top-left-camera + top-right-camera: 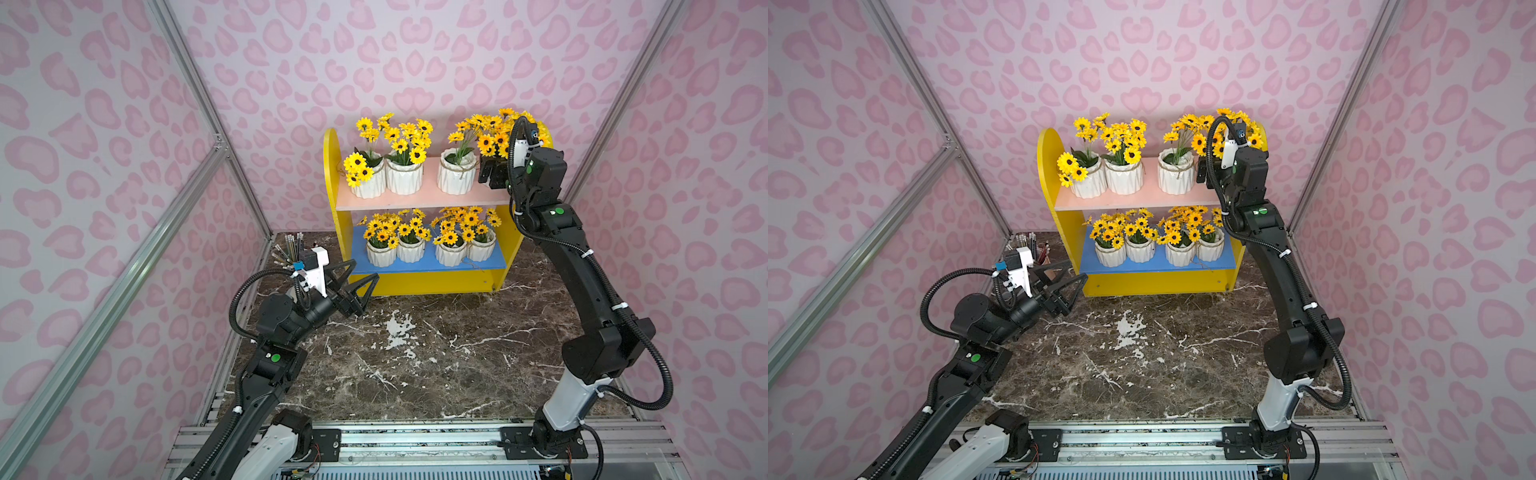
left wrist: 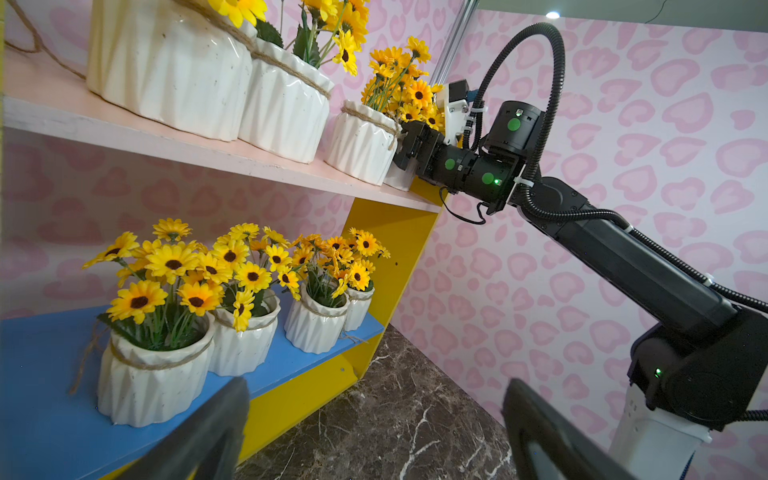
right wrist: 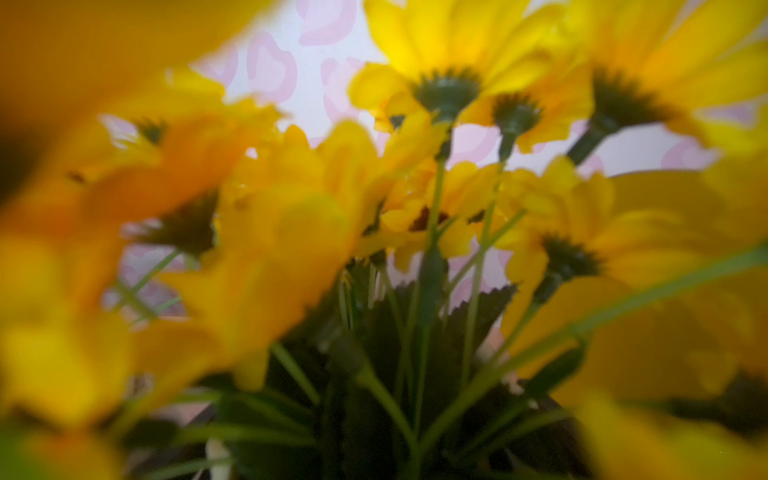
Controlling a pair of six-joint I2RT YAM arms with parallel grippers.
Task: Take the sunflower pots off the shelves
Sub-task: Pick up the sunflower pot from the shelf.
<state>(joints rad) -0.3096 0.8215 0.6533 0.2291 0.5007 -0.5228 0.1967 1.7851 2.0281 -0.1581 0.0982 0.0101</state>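
The shelves (image 1: 415, 201) stand at the back, with yellow sides, a pink upper board and a blue lower board (image 2: 50, 374). Three white ribbed sunflower pots (image 1: 404, 176) show on the upper board. One more pot (image 2: 398, 178) at its right end is mostly hidden behind my right gripper (image 1: 490, 172). That gripper is pushed in under this pot's flowers (image 3: 436, 124) with its jaws wide; the pot rests on the board. Several pots (image 1: 451, 252) line the lower board. My left gripper (image 1: 365, 270) hovers open and empty by the unit's lower left corner.
A cup of pencils (image 1: 291, 249) stands behind my left wrist, against the left wall. The dark marble tabletop (image 1: 415, 353) spreads in front of the shelves. Pink patterned walls close in on three sides, and a metal rail (image 1: 415, 436) runs along the front.
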